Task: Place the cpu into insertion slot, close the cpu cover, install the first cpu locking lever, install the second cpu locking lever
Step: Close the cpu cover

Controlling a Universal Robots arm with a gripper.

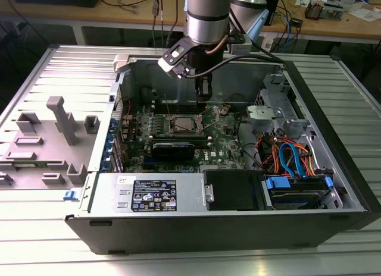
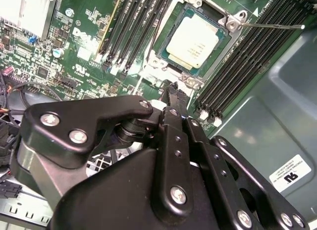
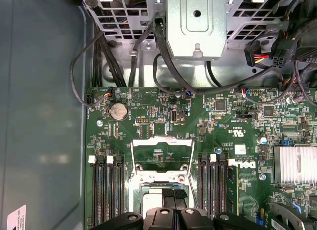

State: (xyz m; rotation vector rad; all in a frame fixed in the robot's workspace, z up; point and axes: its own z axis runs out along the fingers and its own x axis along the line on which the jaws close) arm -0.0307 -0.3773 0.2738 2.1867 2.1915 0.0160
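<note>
My gripper [image 1: 204, 93] hangs with fingers together, gripping nothing. The cpu [image 2: 195, 39] lies flat in the slot [image 2: 221, 45], at about 7 o'clock from my fingertips in the exterior view. The cover [image 3: 162, 140] is flipped open, off the cpu.

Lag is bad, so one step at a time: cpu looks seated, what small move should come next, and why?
Probably ease the gripper against the cpu cover and tip it shut. The cpu already lies in the insertion slot, the cover is swung open off it, and the gripper hangs just above.
</note>
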